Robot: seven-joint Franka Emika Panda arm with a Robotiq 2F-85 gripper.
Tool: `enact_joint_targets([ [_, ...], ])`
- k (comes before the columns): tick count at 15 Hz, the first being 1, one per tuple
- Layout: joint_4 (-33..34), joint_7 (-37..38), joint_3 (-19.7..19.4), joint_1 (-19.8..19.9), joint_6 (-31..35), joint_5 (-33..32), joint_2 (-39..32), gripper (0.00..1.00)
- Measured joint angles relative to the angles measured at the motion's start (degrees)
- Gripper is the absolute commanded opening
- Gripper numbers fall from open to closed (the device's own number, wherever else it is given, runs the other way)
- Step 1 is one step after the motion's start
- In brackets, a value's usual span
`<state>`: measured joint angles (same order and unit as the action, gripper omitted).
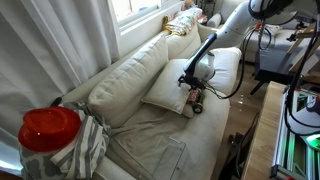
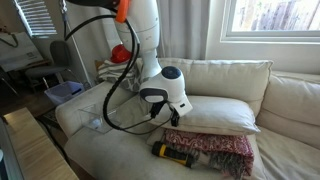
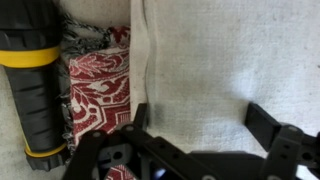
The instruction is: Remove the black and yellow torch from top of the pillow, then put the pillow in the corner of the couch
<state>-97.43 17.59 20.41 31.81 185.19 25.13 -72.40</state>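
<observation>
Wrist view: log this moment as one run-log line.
torch: off pillow, beside red cloth | pillow: below gripper, not gripped | gripper: open | next, likely: grip pillow

- The torch [image 3: 30, 80] is cut off by the top and left edges of the wrist view — one end is not seen.
- In an exterior view the red patterned cloth [image 2: 215, 150] is partly covered by the pillow [image 2: 225, 115].
- Whether the gripper [image 3: 198, 112] touches the pillow cannot be told.
- A red object [image 1: 48, 128] in the foreground rests on a striped cloth.
</observation>
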Motion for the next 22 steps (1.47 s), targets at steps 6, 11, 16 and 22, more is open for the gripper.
enact_joint_targets([
  [6, 0.0, -4.9, 4.6, 7.5, 4.0, -6.6, -3.6, 0.94],
  [11, 0.7, -5.2, 7.4, 10.3, 9.1, -11.4, -7.8, 0.55],
  [16, 0.9, -4.2, 7.9, 10.1, 11.6, -12.6, -8.2, 0.19],
  [22, -5.1, -1.5, 5.8, 7.1, 8.3, -9.9, 0.4, 0.03],
])
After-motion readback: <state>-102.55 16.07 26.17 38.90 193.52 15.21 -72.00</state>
